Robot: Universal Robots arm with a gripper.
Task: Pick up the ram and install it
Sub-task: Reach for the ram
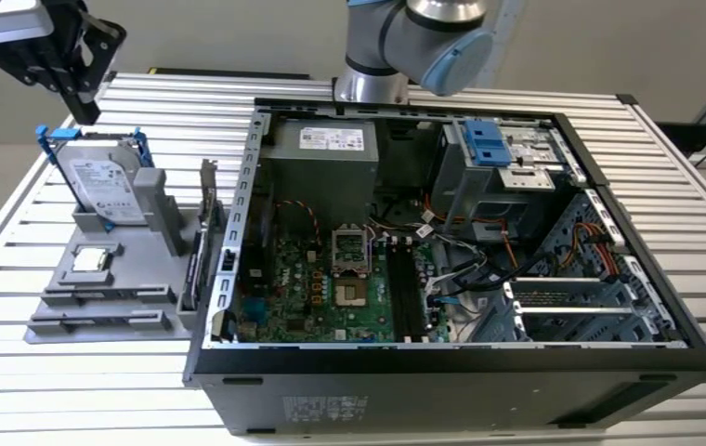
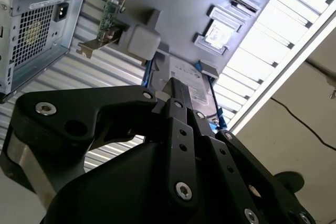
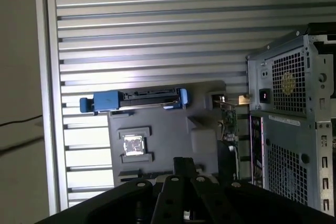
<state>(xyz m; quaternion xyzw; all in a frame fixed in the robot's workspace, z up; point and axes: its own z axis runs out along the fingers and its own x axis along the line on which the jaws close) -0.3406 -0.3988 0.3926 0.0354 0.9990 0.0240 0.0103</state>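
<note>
**Hand hanging closed above the holder, ram sitting in a front groove**

The slatted worktop [image 1: 68,390] is carrying everything. The open case [image 1: 452,381] is lying on its side in the middle, with the green board [image 1: 316,279] facing up inside it. The arm [image 1: 434,37] is rising from behind the case.

The black hand [image 1: 84,113] is hanging in the air toward the exterior view's left, above the rear of the holder. Its fingers are looking pressed together with nothing between them, and both wrist views are showing them as one closed block.

The grey holder [image 1: 142,251] is sitting on the worktop just beside the case, on the exterior view's left. At its rear, the drive [image 1: 105,186] is standing upright in a blue bracket, just below the fingertips. The card [image 1: 208,232] with a metal bracket is standing on edge between the holder and the case wall. The square silver chip [image 1: 90,260] is lying flat in its pocket in front of the drive.

The ram [image 1: 105,294] appears to be sitting on edge in one of the holder's two front grooves, showing as a thin dark line, well apart from the hand. I cannot tell whether anything is sitting in the long dark slots [image 1: 403,290] on the board.
</note>
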